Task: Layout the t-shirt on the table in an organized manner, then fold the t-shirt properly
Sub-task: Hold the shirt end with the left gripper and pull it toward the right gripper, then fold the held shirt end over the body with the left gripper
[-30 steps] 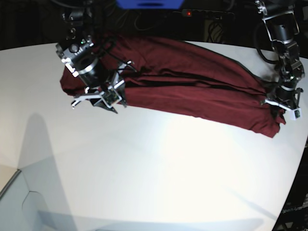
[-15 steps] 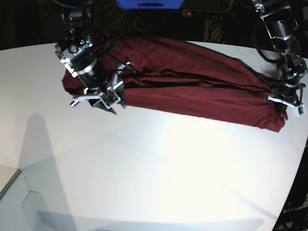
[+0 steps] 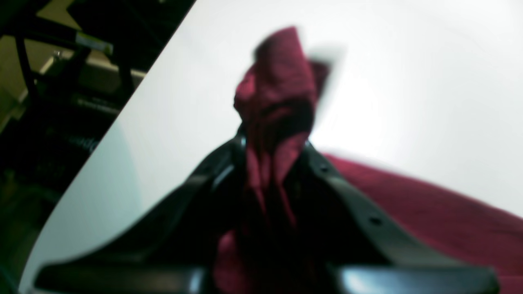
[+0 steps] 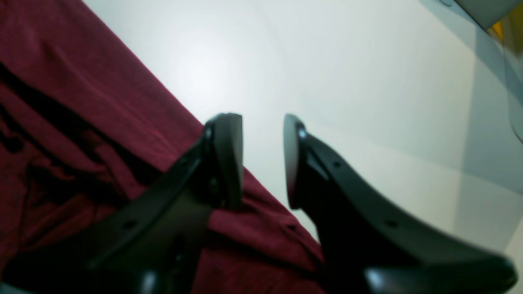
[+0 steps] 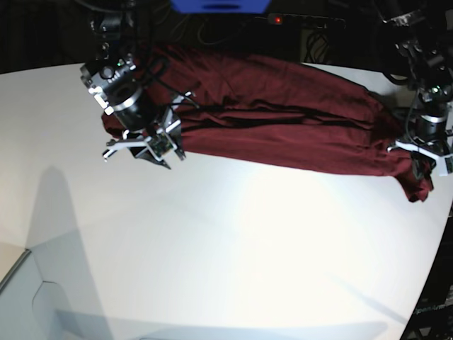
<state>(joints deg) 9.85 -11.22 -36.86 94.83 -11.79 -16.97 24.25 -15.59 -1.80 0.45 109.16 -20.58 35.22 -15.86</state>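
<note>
The maroon t-shirt [image 5: 283, 106] lies as a long wrinkled band across the back of the white table [image 5: 241, 248]. My left gripper [image 5: 422, 159] is shut on its right end near the table's edge. In the left wrist view the gripper [image 3: 273, 149] pinches a bunch of the shirt [image 3: 282, 77], which sticks out past the fingertips above the table [image 3: 408, 81]. My right gripper [image 5: 141, 151] hovers open at the shirt's left front edge. In the right wrist view the gripper [image 4: 263, 159] holds nothing, with the shirt [image 4: 73, 114] under its left finger [image 4: 229, 159] and bare table [image 4: 347, 61] beyond.
The table's curved edge runs close to the left gripper on the right, with dark floor past it. A power strip with a red light [image 5: 277, 20] and cables sit behind the shirt. A pale grey box [image 5: 21, 297] stands at the lower left.
The left gripper closed on the shirt's right end and lifted it; the shirt's left end slid slightly right. The right arm stayed put.
</note>
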